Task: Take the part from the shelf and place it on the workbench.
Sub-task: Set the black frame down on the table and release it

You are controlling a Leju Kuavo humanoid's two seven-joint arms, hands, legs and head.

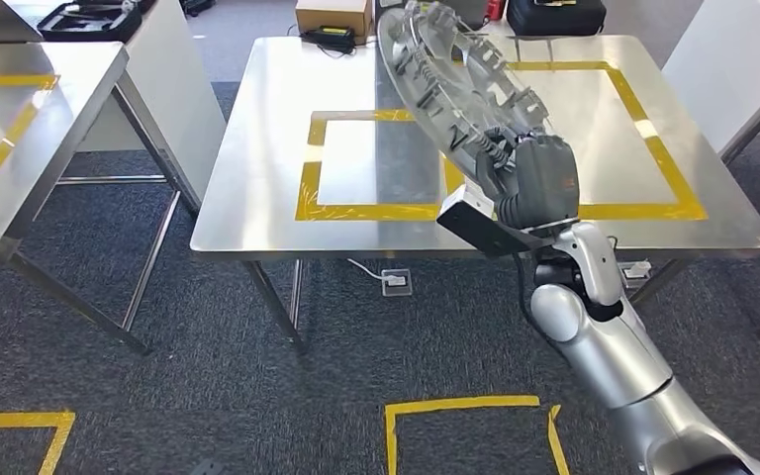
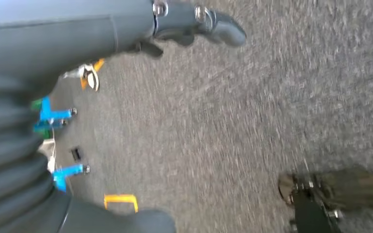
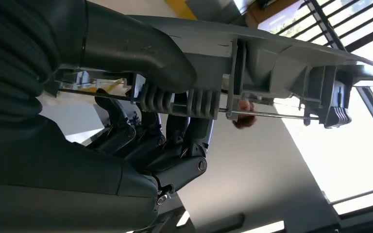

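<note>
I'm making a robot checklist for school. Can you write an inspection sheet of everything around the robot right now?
Surface: steel workbench with yellow tape squares, nothing inside the squares.
Job's things: grey ribbed part, held tilted above the workbench, not set down yet.
Clutter: cardboard box and black case at the far edge.
Hands: right hand grips the part's lower end; left hand hangs over the carpet, holding nothing.
Cables: white cable and floor socket under the bench.
Surroundings: second steel table at left; grey carpet with yellow tape marks.
</note>
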